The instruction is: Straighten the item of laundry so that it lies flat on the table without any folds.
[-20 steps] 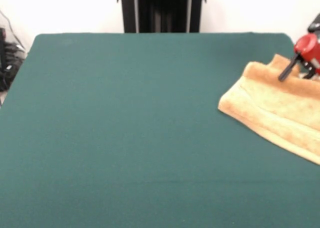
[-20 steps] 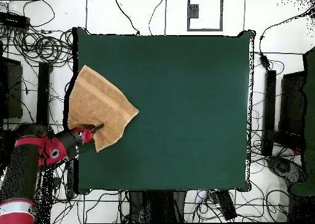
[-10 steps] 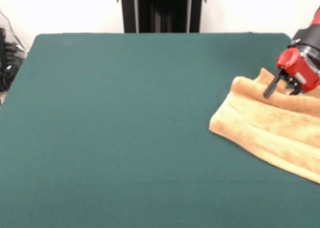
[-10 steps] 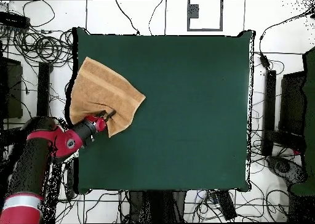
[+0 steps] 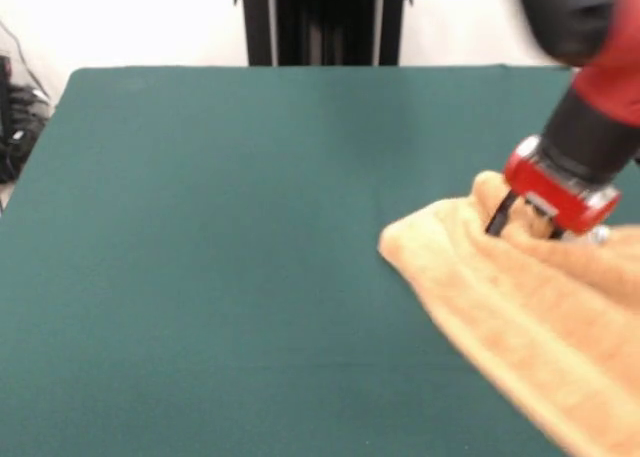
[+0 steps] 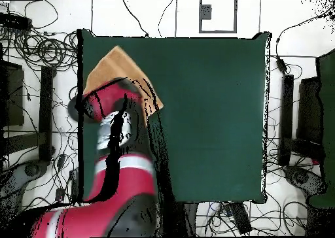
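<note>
Your gripper (image 5: 520, 220) sits directly on the tan-orange towel (image 5: 520, 317), pressed into a raised hump of cloth at the towel's upper edge in the front view. The cloth bunches up around the black fingertips (image 5: 496, 217), and one dark finger shows against the fabric; the other is buried behind the red collar and the cloth. You appear to have a pinch of the towel between the fingers, but how wide they stand cannot be read from either view.

The towel lies at the right side of the dark green table (image 5: 220, 227) in the front view, running off the picture's right and bottom edges. In the overhead view the towel (image 6: 118, 64) occupies the table's (image 6: 216, 118) upper left corner area, with the red arm (image 6: 121, 176) covering much of it.

In the front view the towel's long axis runs diagonally, from a rounded corner pointing toward the table's middle down to the lower right. In the overhead view one corner points up toward the table's top edge and another points right, toward the centre.

The surface is fluffy terry. Soft ridges run lengthwise along it, and it is not flat: it rises to a fold at the gripper.
</note>
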### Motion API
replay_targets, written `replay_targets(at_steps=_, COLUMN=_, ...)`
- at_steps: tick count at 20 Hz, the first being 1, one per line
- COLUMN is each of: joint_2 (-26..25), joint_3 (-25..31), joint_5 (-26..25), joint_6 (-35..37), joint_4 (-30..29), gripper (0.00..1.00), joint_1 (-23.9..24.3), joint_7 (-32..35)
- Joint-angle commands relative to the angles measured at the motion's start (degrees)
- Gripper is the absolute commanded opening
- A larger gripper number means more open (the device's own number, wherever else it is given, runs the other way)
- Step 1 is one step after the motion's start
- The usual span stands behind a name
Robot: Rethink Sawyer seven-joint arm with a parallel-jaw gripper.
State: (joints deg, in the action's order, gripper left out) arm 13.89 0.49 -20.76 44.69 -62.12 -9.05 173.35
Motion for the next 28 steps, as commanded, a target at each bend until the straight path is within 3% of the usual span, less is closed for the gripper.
replay_targets(at_steps=1, joint_2=-18.1, joint_3=11.9, joint_5=-0.7, joint_6=-11.5, joint_4=-15.7, gripper=1.0, joint_1=9.6, joint_7=-15.4)
replay_targets(at_steps=5, joint_2=-17.3, joint_3=7.8, joint_5=-3.9, joint_6=-14.2, joint_4=-14.1, gripper=1.0, joint_1=4.6, joint_7=-9.8)
replay_targets(at_steps=16, joint_2=-17.0, joint_3=5.6, joint_5=-7.2, joint_6=-16.1, joint_4=-12.8, gripper=1.0, joint_1=1.7, joint_7=-6.3)
replay_targets(at_steps=19, joint_2=-17.0, joint_3=0.9, joint_5=-10.1, joint_6=-17.4, joint_4=-10.9, gripper=1.0, joint_1=-3.7, joint_7=-1.3)
replay_targets(at_steps=23, joint_2=-19.0, joint_3=-8.3, joint_5=-13.3, joint_6=-9.6, joint_4=-5.3, gripper=1.0, joint_1=-14.4, joint_7=8.5)
replay_targets(at_steps=28, joint_2=-21.9, joint_3=-15.8, joint_5=-14.7, joint_6=-6.9, joint_4=-2.1, gripper=1.0, joint_1=-22.2, joint_7=16.0)
